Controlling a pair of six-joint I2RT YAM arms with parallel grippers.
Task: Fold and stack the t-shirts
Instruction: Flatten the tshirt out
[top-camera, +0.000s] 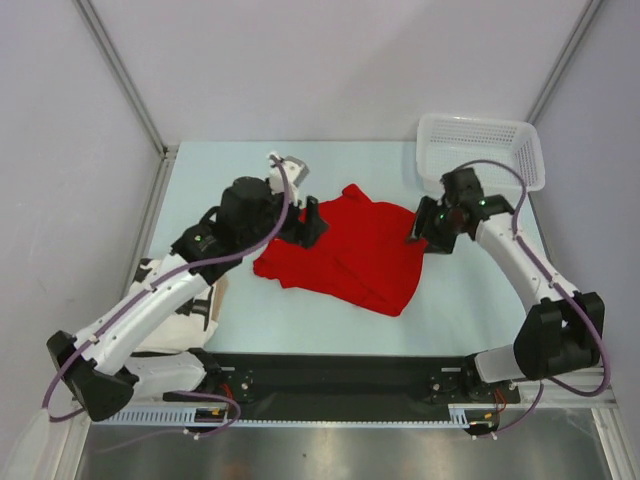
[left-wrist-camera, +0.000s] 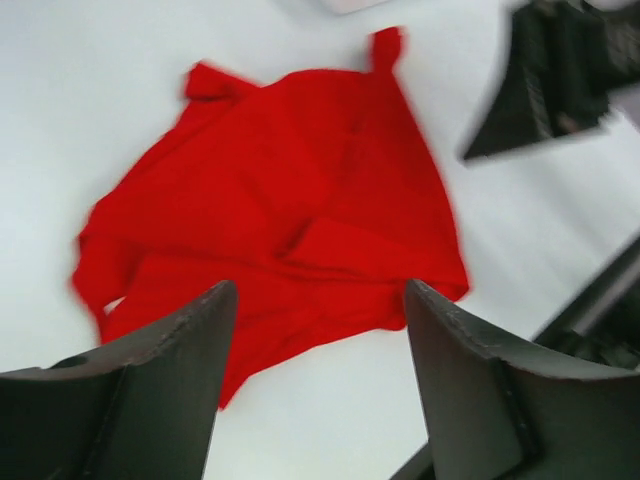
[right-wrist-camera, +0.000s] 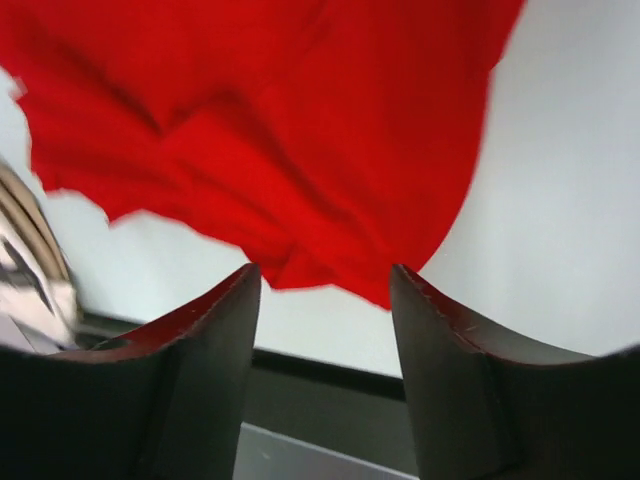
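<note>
A red t-shirt lies rumpled and partly folded over itself in the middle of the table. My left gripper hangs at the shirt's upper left edge, open, nothing between its fingers. In the left wrist view the t-shirt spreads below the open left gripper. My right gripper hovers at the shirt's right edge, also open and empty. The right wrist view shows the t-shirt beyond the parted fingers of the right gripper.
A white mesh basket stands at the back right corner. A pale cloth lies at the table's left edge under the left arm. A black rail runs along the near edge.
</note>
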